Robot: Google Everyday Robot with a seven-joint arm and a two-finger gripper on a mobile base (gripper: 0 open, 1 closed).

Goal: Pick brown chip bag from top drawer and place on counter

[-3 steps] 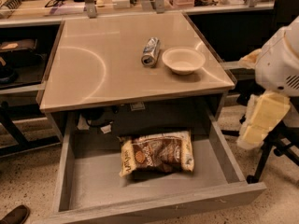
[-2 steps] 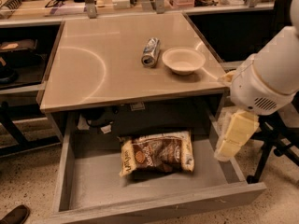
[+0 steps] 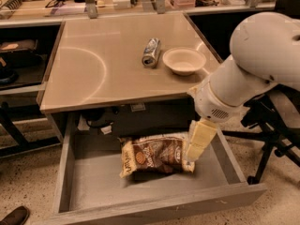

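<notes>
One brown chip bag (image 3: 157,154) lies in the one open top drawer (image 3: 154,209). Near the right edge of the one counter (image 3: 93,69): one crushed silver can (image 3: 151,52), one pale bowl (image 3: 183,60). One gripper (image 3: 191,156) hangs below its front right corner, at the bag's right end.

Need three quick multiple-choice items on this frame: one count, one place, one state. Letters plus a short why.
1. Things resting on the counter: A one; B two; C four.
2. The brown chip bag lies: A on the counter; B on the floor; C in the top drawer.
3. The top drawer is: A pulled open; B shut; C taken out.

1 B, only the crushed can and the bowl sit there.
2 C, it lies flat on the drawer bottom, with the gripper down at its right end.
3 A, its inside shows in front of the counter edge.
</notes>
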